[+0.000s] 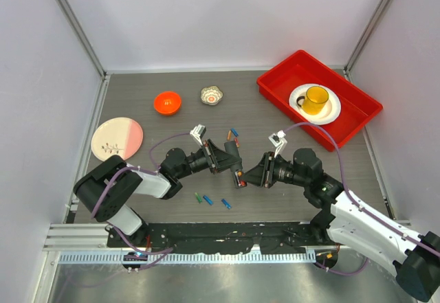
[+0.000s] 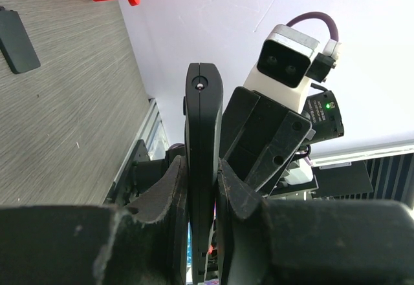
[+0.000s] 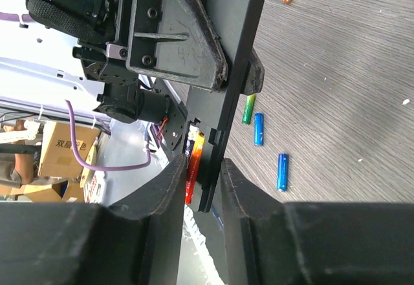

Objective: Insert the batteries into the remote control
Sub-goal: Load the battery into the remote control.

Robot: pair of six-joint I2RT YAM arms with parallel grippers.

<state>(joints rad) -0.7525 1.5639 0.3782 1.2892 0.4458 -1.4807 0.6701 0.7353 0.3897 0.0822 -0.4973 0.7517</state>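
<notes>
Two pincers meet mid-bench, top view: left pincer [image 1: 227,157] clamps remote control [image 1: 237,169], right pincer [image 1: 246,176] at remote's near end. Loose batteries [image 1: 208,200] lie on bench [image 1: 268,203] near arms' side, few more beyond remote.

Left wrist: remote edge-on, squeezed between both fingers [image 2: 169,191].

Right wrist: jaws narrow, straddling remote's end with orange battery [image 3: 195,162] against it; contact cannot tell. Green and blue batteries on bench just beside.

The left pincer [image 2: 202,167] is clamped tight; the right pincer [image 3: 198,168] faces it, half-closed.
</notes>
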